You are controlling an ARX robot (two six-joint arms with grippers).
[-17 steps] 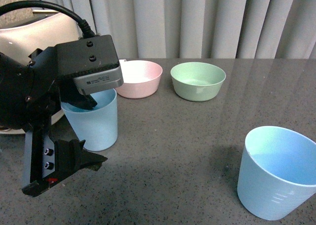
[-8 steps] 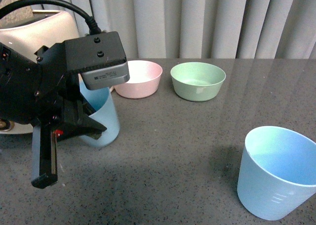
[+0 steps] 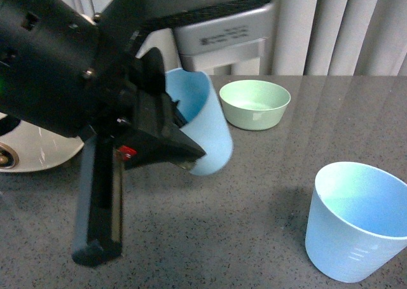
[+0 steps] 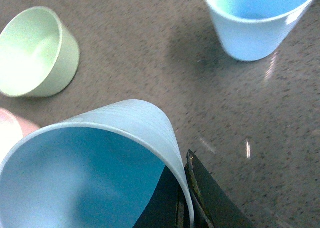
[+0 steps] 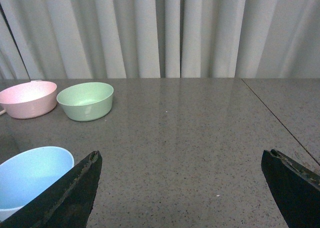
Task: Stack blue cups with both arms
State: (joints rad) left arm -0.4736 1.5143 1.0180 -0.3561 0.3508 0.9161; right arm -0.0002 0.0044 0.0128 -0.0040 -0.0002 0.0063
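**A:** Where were the two cups, and what was gripped?

**B:** The held cup (image 3: 206,133) was found in the middle of the front frame, tilted, with its mouth turned to the upper left. It seemed to be lifted clear of the table (image 3: 267,194). The left gripper (image 3: 181,133) was clamped on its rim, with one finger inside the wall and one outside, as was shown in the left wrist view. The standing cup (image 3: 356,222) was seen upright in the lower right corner, well apart from the first one.

**A:** And the right gripper (image 5: 177,188)?

**B:** Its jaws were spread wide and nothing was between them. In its own view the standing cup was at the lower left, near one finger but not enclosed.

**A:** How was the step in hand to be done well?

**B:** The step was judged to be the carrying across. The held cup should be turned upright before it is lowered, and its base centred over the open mouth below. Only the rim was pinched, so a slow movement was considered safer, because the cup could pivot in the grip. The standing cup looked light, so it might be steadied by the right gripper. The green bowl (image 3: 254,103) at the upper middle should be passed on the near side. Release was advised only after the cup is seated.
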